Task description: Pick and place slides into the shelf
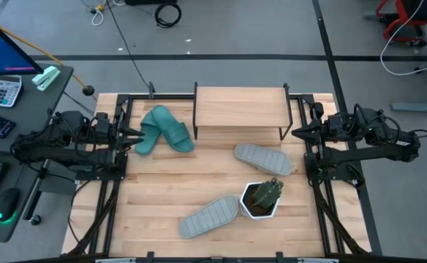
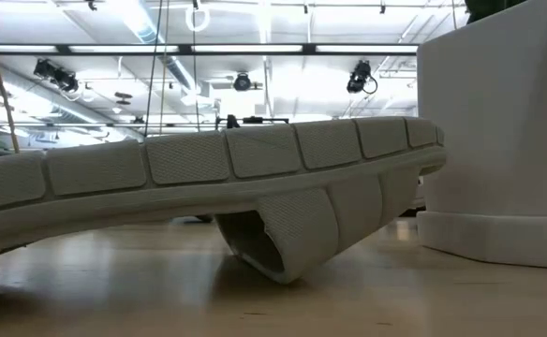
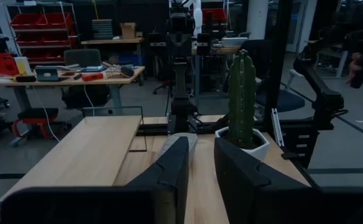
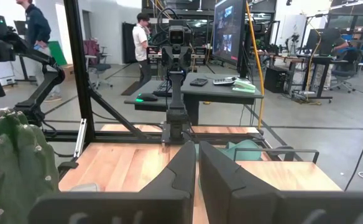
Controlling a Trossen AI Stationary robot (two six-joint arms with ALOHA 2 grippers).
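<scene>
The shelf (image 1: 239,108) stands at the table's far middle, its plank top bare. The teal pair (image 1: 162,130) lies just left of it, one slide leaning on the other. One grey slide (image 1: 263,157) lies sole up in front of the shelf's right end. The other grey slide (image 1: 210,217) lies sole up near the near edge; in the low view it (image 2: 255,159) rests on its strap. My left gripper (image 1: 131,136) hovers beside the teal pair, slightly open. My right gripper (image 1: 299,133) waits shut at the shelf's right end.
A white pot with a cactus (image 1: 262,199) stands between the two grey slides, close to both. The arm frames border the table's left and right sides. A desk with a calculator and a mouse sits left of the table. People stand in the room behind (image 4: 145,37).
</scene>
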